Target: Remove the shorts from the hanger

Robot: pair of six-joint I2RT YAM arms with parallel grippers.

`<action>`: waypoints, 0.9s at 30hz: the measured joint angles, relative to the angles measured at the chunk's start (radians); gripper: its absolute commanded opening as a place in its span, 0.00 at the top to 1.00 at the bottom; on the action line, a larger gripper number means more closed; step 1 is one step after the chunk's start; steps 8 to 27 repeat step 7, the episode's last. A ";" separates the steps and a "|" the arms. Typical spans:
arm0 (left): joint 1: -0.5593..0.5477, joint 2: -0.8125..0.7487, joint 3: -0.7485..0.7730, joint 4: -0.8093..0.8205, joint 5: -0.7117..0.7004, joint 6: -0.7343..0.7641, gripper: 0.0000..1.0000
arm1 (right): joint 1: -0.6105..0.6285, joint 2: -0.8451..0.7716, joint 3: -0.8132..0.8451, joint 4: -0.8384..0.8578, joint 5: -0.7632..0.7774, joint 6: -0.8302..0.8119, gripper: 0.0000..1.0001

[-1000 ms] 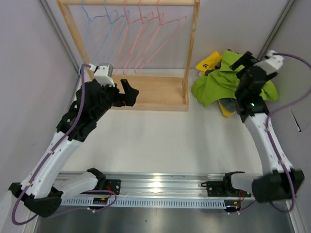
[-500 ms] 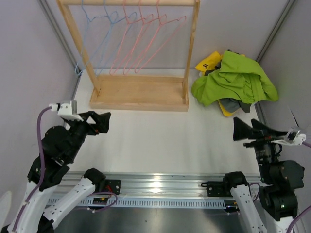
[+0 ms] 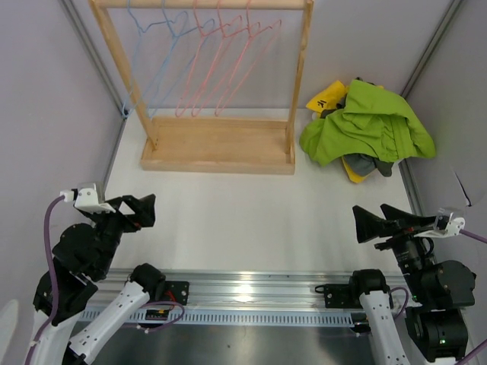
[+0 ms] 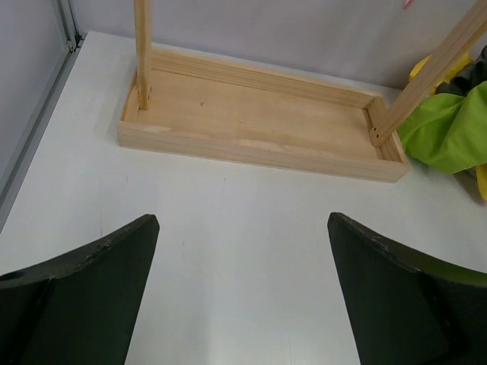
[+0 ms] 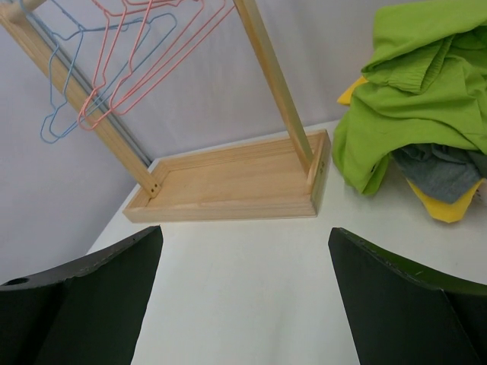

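Overhead, the left hand point(image 3: 143, 209) hovers above the bench point(image 3: 251, 205), fingers spread wide and empty. Its wrist view catches the base of the wooden rack point(image 4: 251, 125); the top view adds bare wire hangers point(image 3: 217, 61) on the rail. Further right, the shorts point(image 3: 365, 125) lie heaped on the bench beside the rack, lime green uppermost. The right wrist view shows grey, seemingly tucked beneath, over yellow. The right hand point(image 3: 378, 220) gapes wide, holding nothing.

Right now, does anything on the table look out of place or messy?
Only the shorts: they lie in a crumpled heap right of the wooden rack, lime green on top, yellow and grey poking out underneath. The hangers hang bare on the rail. Nothing looks damaged or spilled.
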 measured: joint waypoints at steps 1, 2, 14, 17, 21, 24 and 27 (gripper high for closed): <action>0.000 0.000 0.000 -0.007 -0.002 0.000 0.01 | 0.000 0.001 0.000 -0.001 -0.004 0.000 0.01; 0.000 0.000 0.000 -0.011 -0.004 0.000 0.01 | 0.000 0.003 0.000 -0.003 -0.010 -0.001 0.00; 0.000 0.005 0.000 -0.023 -0.024 0.002 0.01 | 0.007 0.010 0.000 -0.005 -0.014 -0.008 0.00; 0.000 0.005 0.000 -0.023 -0.024 0.002 0.01 | 0.007 0.010 0.000 -0.005 -0.014 -0.008 0.00; 0.000 0.005 0.000 -0.023 -0.024 0.002 0.01 | 0.007 0.010 0.000 -0.005 -0.014 -0.008 0.00; 0.000 0.005 0.000 -0.023 -0.024 0.002 0.01 | 0.007 0.010 0.000 -0.005 -0.014 -0.008 0.00; 0.000 0.005 0.000 -0.023 -0.024 0.002 0.01 | 0.007 0.010 0.000 -0.005 -0.014 -0.008 0.00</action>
